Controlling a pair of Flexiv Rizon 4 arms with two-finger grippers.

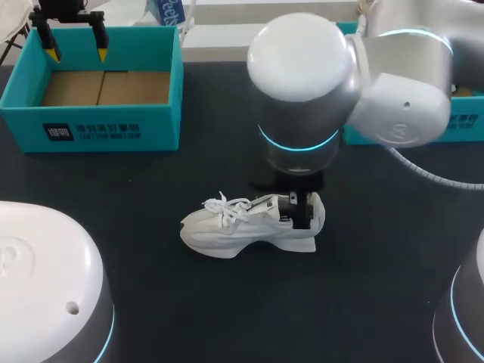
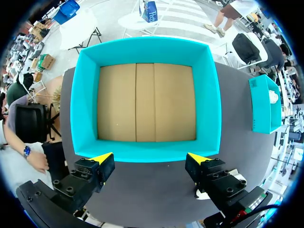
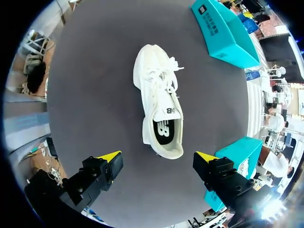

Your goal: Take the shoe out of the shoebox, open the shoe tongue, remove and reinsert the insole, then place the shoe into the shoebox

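Overhead, my right gripper hangs spread-fingered above the white shoe on the dark table; my left gripper, equally spread, hovers over the teal shoebox at ten o'clock.

White shoe sits upright mid-table (insole in, laces loose), well apart from the empty teal shoebox.

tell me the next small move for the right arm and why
Probably move the right gripper to the right, past the shoe's heel, still open. The white sneaker already lies on the table outside the shoebox, its black insole inside. The right gripper hangs open above its heel end, apart from it. The left gripper is open over the empty shoebox.
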